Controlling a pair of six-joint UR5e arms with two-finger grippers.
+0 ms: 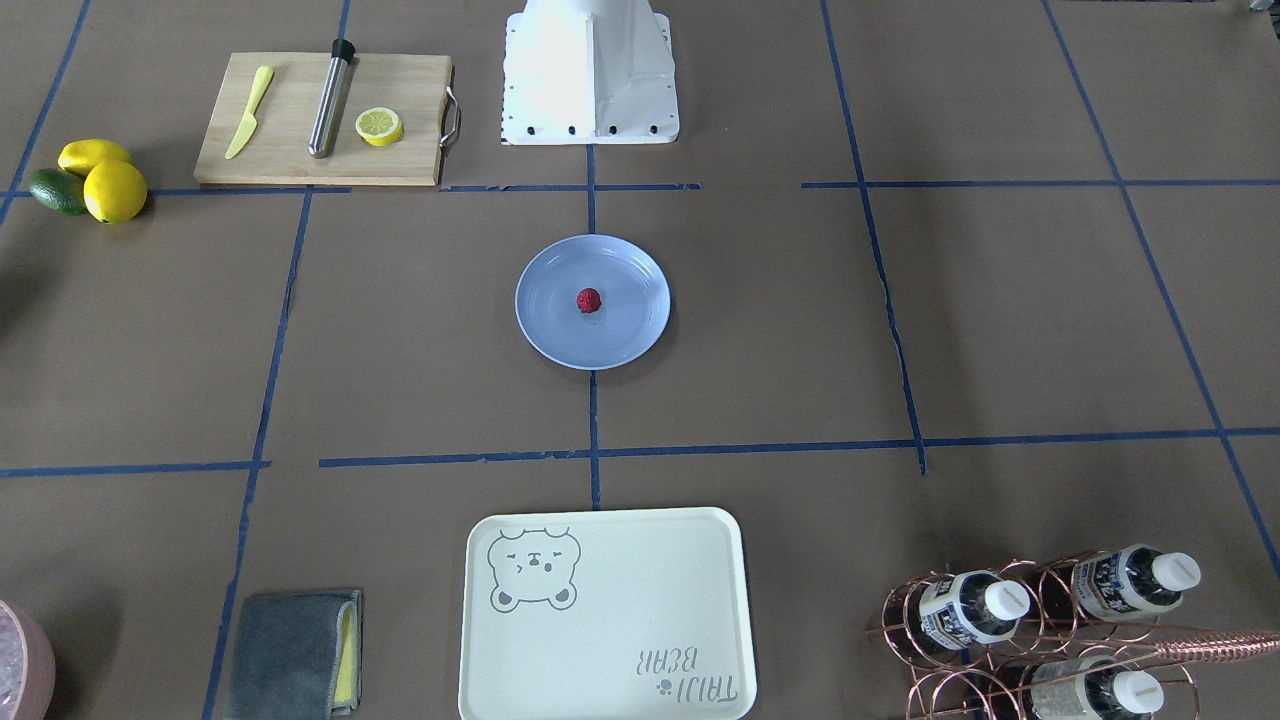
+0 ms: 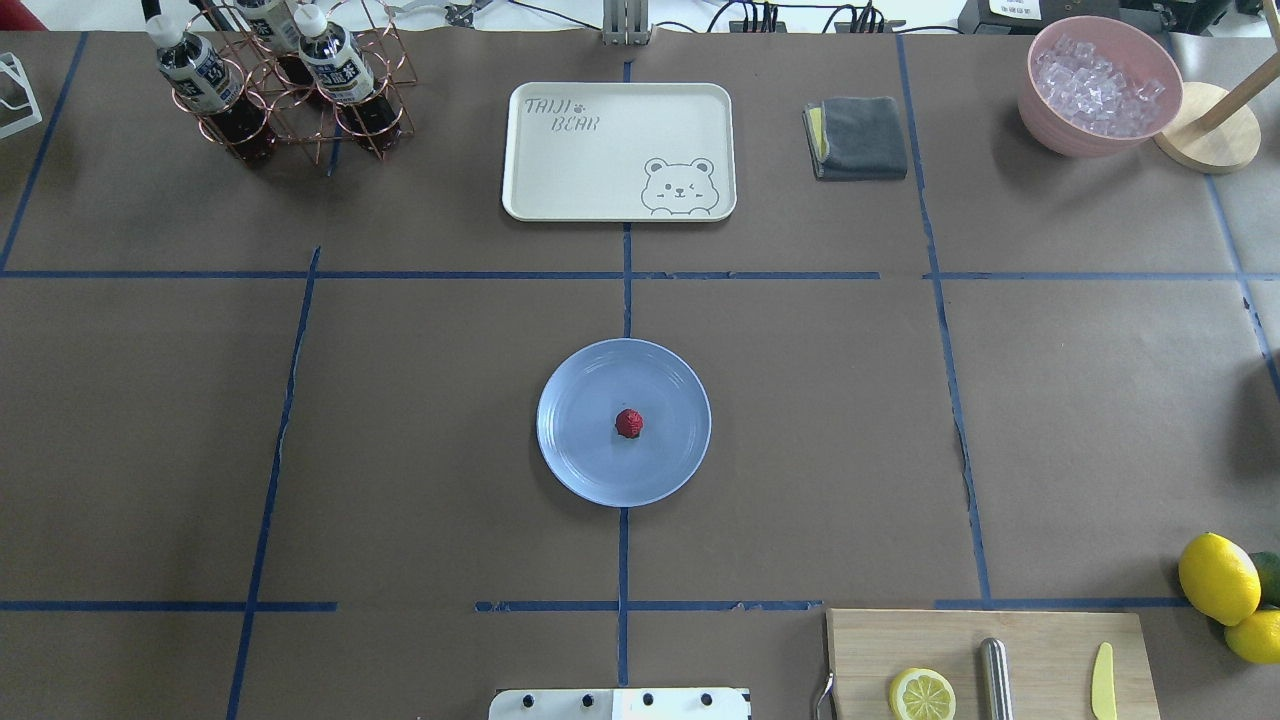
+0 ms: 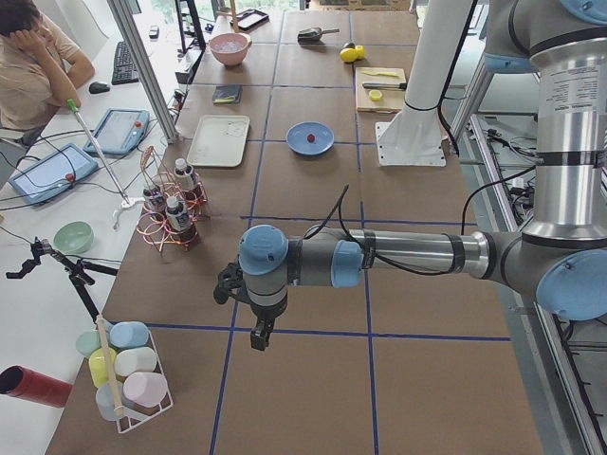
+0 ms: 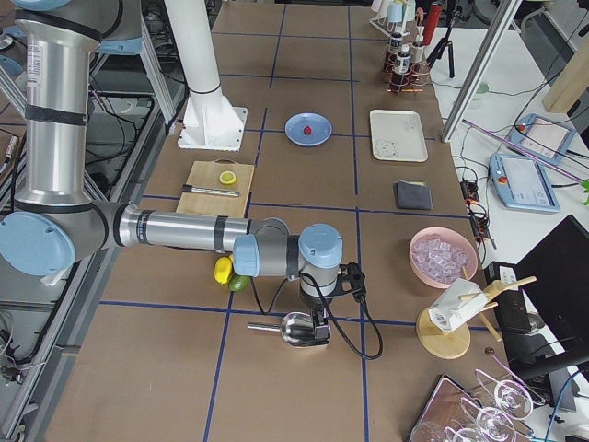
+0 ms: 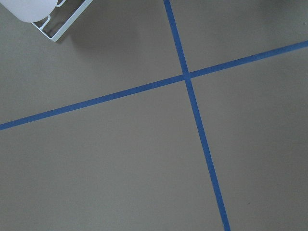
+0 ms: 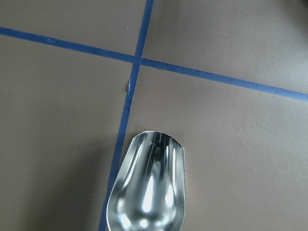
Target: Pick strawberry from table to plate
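Left pincer (image 3: 258,334): points down, high over the brown paper-covered table (image 3: 313,389), at the end of the near arm, which is stretched out flat. I see it only from the table's end, so I cannot tell whether the fingers are spread or pressed together. Its wrist camera shows none of them. Straight below is a crossing of blue tape lines (image 5: 186,77), and off to one side is the corner of a white wire rack (image 5: 48,24). From the side view, that rack, with its pastel cups (image 3: 128,374), stands near the pincer on the side away from the robot.

Right pincer (image 4: 319,324): also points down and sits high, at the opposite end of the table. It shows in one side view only, so again I cannot tell how wide it stands. A shiny metal scoop (image 4: 296,328) lies on the table below it. They do not touch. The wrist camera looks down into the scoop's hollow bowl (image 6: 149,192), which lies against a tape line. A yellow lemon (image 4: 223,269) and a green avocado (image 4: 237,282) lie near, just behind the forearm.

Tiny bumpy dark red strawberry (image 1: 589,300): rests in the middle of the round, shallow, light blue plastic plate (image 1: 625,335). It is well apart from both pincers, between them at the table's centre. The overhead view agrees, with the strawberry (image 2: 629,423) centred on the plate (image 2: 580,450).
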